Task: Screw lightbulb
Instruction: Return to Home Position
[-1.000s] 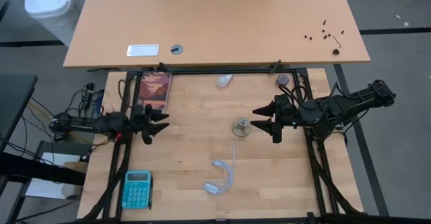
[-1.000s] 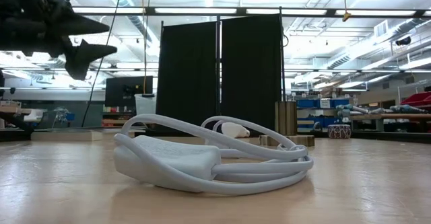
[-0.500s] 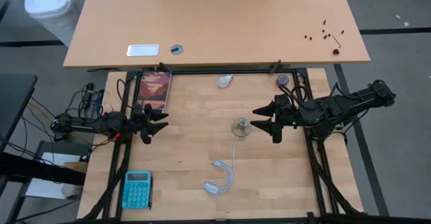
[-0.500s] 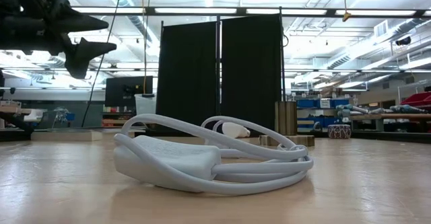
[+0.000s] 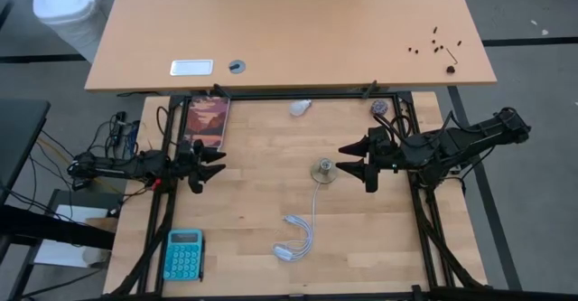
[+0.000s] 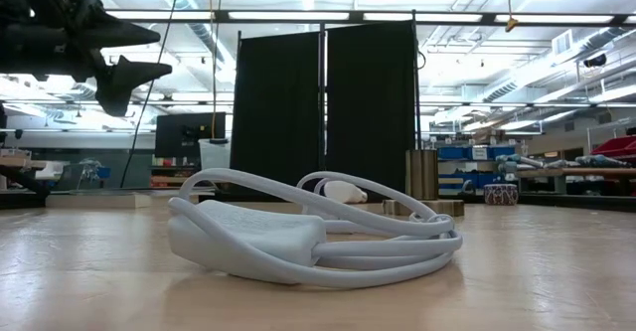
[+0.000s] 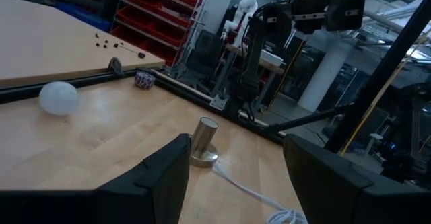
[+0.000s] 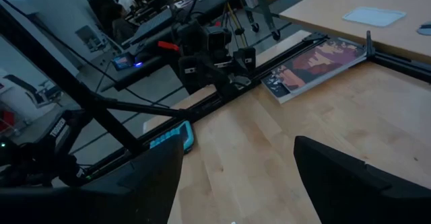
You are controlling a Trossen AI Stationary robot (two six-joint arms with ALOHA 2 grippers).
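- We find the lightbulb [image 5: 301, 108] lying on its side on the worktop [image 5: 262, 202], close to the middle of the far edge, with nothing holding it.
- Its long axis runs roughly along that edge. The round white end faces the left side and the narrower end faces right and slightly toward the far edge. We cannot make out the screw base itself.
- The metallic socket disc [image 5: 322, 169] stands upright near the middle of the worktop, well apart from the bulb. Its white cord [image 5: 296, 242] trails to a loose coil nearer the near edge.
- A small purplish cylinder [image 5: 378, 108] sits by the far right corner, and a book [image 5: 207, 120] lies by the far left corner. A teal calculator [image 5: 183, 253] rests at the near left corner.
- The right gripper [image 5: 343, 158] hovers just beside the socket disc on its right, fingers spread wide and gripping nothing.
- The left gripper [image 5: 219, 164] hangs over the left edge, also spread and holding nothing.
- The worktop is pale wood planks in a black frame. A larger tan desk [image 5: 289, 30] adjoins the far edge.
- Behind, we see black screens [image 6: 323, 107] and a lit workshop ceiling.
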